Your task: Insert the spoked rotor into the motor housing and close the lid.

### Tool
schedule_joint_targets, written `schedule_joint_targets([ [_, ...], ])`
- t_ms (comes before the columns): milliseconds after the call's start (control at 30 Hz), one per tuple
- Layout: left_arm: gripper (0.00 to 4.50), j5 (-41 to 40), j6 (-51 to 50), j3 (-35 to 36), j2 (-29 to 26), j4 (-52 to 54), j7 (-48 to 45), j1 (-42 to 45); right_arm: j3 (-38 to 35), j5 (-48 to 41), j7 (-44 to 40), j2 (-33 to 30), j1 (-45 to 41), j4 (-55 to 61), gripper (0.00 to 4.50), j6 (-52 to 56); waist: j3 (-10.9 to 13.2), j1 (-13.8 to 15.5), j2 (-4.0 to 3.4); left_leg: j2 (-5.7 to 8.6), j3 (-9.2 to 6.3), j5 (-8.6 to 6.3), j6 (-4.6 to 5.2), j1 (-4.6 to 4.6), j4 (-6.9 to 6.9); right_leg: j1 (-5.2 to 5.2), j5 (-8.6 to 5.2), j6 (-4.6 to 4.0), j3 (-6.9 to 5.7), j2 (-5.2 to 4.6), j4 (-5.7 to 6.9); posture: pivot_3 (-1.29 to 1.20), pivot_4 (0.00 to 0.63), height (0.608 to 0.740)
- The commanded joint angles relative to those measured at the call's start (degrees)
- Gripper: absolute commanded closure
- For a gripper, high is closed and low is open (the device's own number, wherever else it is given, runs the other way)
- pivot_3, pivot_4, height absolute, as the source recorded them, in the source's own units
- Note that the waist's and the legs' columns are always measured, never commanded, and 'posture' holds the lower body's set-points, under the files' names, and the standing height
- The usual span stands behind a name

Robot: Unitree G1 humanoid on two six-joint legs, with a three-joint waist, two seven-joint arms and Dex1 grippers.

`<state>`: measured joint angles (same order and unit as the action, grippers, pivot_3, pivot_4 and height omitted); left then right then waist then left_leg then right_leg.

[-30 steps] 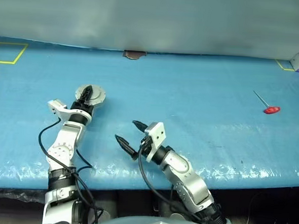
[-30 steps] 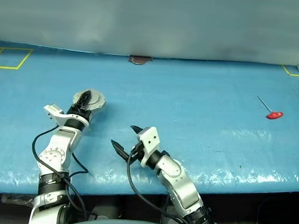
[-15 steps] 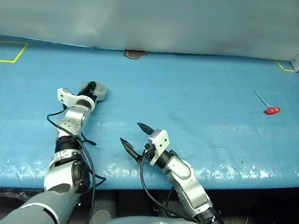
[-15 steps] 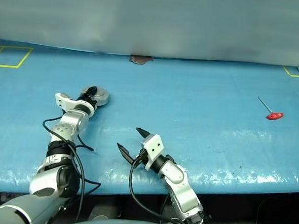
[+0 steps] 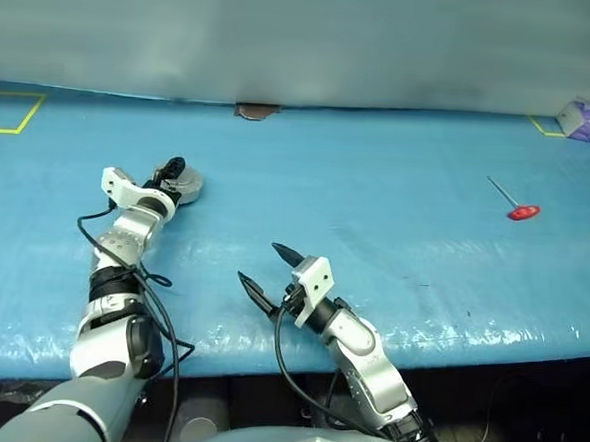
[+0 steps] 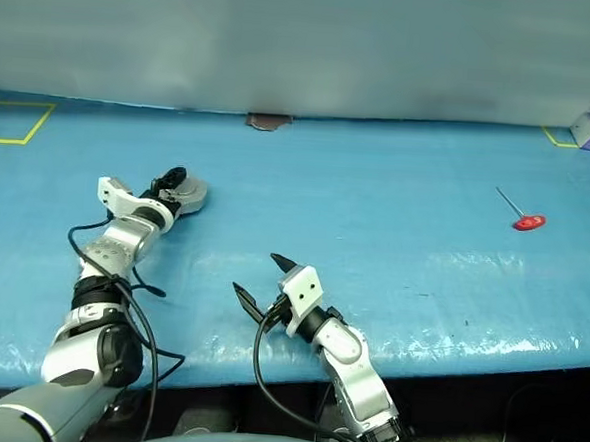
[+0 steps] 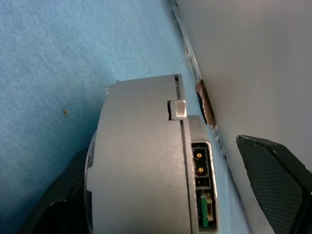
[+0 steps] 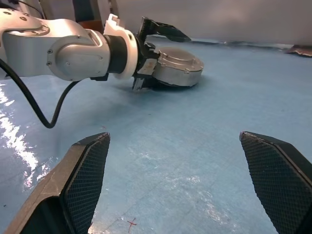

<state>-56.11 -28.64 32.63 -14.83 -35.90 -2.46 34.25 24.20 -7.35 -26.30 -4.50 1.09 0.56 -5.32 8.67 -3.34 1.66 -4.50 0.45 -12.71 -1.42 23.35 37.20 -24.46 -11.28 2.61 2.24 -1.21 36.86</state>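
The motor housing (image 8: 178, 66) is a closed grey puck on the blue table (image 5: 375, 216), far left of centre. The lid (image 8: 181, 56) lies flat on it. A seam and a small latch show on its side (image 7: 178, 108). My left gripper (image 5: 171, 170) is open and straddles the housing, and one fingertip (image 7: 275, 180) stands clear of the housing wall. The spoked rotor is hidden. My right gripper (image 5: 259, 263) hangs open and empty near the table's front edge, pointing towards the housing.
A red-handled tool (image 5: 521, 210) lies at the right. A purple and white box (image 5: 587, 119) sits at the back right corner. A yellow tape square (image 5: 6, 113) marks the back left. A brown patch (image 5: 254, 110) sits at the far edge.
The left gripper has spread its fingers wider around the housing, and the left arm has stretched and sunk lower. The right arm dropped slightly early on. The head view has shifted.
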Motion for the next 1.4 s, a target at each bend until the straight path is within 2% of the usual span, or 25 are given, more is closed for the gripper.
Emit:
schedule_joint_targets([
  [33,0.04,3.11,-3.08,1.31,-2.57,4.62,4.39,-7.58,-0.21,-0.22,-0.74,0.44,-0.14,0.72,0.0,0.51,-0.02,-0.59,0.01,0.0,0.06,0.0,0.0,-0.13,-0.08,0.03,-0.01,-0.01,0.11,0.03,0.01,0.0,0.15,0.74],
  [167,0.04,2.99,-6.6,1.85,-3.83,12.93,5.61,-14.82,0.07,-0.21,-1.41,0.49,-0.43,0.66,0.0,1.37,-0.05,-1.32,-0.02,-0.01,0.3,-0.01,0.0,-0.84,-0.4,0.28,-0.09,-0.13,0.39,0.09,0.08,0.0,0.15,0.74],
  [267,0.04,2.62,-9.95,1.25,-4.48,19.72,4.97,-20.52,0.04,-0.39,-1.95,0.65,-0.53,0.79,0.0,2.05,-0.1,-1.41,-0.1,0.0,0.31,-0.02,-0.01,-0.94,-0.44,0.28,-0.09,-0.14,0.5,0.13,0.1,0.0,0.15,0.74],
  [333,0.04,2.57,-12.63,-0.73,-5.35,25.53,2.05,-25.43,0.05,-0.48,-2.27,0.64,-0.56,0.97,0.0,2.52,-0.16,-1.49,-0.1,0.01,0.36,-0.03,-0.02,-0.93,-0.43,0.25,-0.09,-0.15,0.54,0.12,0.09,0.0,0.15,0.74],
  [400,0.04,5.55,-13.42,-5.65,-7.62,31.97,-2.97,-31.11,-0.21,-0.98,-2.42,0.89,-0.46,1.23,0.0,3.09,-0.22,-1.48,-0.13,0.01,0.55,-0.06,-0.07,-0.91,-0.46,0.15,-0.09,-0.14,0.65,0.07,0.09,0.0,0.15,0.74],
  [567,0.04,15.55,-4.24,-16.74,-10.49,46.55,-15.16,-43.32,-0.95,-1.27,-2.78,0.58,-0.14,2.11,0.0,3.77,-0.26,-0.76,-0.17,0.07,0.85,-0.13,-0.18,-0.79,-0.64,-0.13,-0.1,-0.14,0.8,-0.09,-0.06,0.0,0.15,0.74],
  [667,0.04,26.19,7.43,-22.22,-10.83,51.53,-18.6,-49.14,-1.87,-0.66,-2.31,-0.09,0.33,2.35,0.0,3.39,-0.26,0.05,-0.16,0.11,0.9,-0.17,-0.22,-0.73,-0.68,-0.28,-0.12,-0.13,0.79,-0.19,-0.15,0.0,0.15,0.74],
  [800,0.04,35.47,20.0,-26.53,-9.33,52.13,-20.97,-53.17,-3.65,0.0,-1.07,-0.63,1.23,2.5,0.0,1.69,-0.27,0.46,-0.12,0.1,1.01,-0.24,-0.28,-0.43,-0.69,-0.72,-0.12,-0.13,0.82,-0.25,-0.27,0.0,0.15,0.74],
  [967,0.04,45.15,32.75,-31.16,-8.37,49.77,-22.3,-53.91,-6.5,-1.5,-1.74,-2.6,3.68,5.68,0.0,1.88,-0.27,1.29,-0.1,0.06,1.03,-0.21,-0.22,0.16,-0.65,-1.07,-0.11,-0.13,0.82,-0.16,-0.15,0.0,0.15,0.74],
  [1200,0.04,44.4,36.85,-32.58,-4.92,47.86,-23.76,-52.92,-7.95,-3.08,-4.66,-8.91,7.9,13.45,0.0,5.25,-0.26,1.59,-0.1,0.03,1.05,-0.26,-0.13,0.25,-0.44,-1.07,-0.12,-0.09,0.82,-0.12,-0.12,0.0,0.15,0.74],
  [1400,0.04,44.1,36.63,-31.8,-2.41,48.18,-22.88,-52.24,-7.96,-3.39,-4.42,-10.37,9.88,16.17,0.0,6.76,-0.25,1.61,-0.08,0.0,1.04,-0.27,-0.12,0.22,-0.12,-1.0,-0.12,-0.07,0.82,-0.11,0.0,0.0,0.15,0.74],
])
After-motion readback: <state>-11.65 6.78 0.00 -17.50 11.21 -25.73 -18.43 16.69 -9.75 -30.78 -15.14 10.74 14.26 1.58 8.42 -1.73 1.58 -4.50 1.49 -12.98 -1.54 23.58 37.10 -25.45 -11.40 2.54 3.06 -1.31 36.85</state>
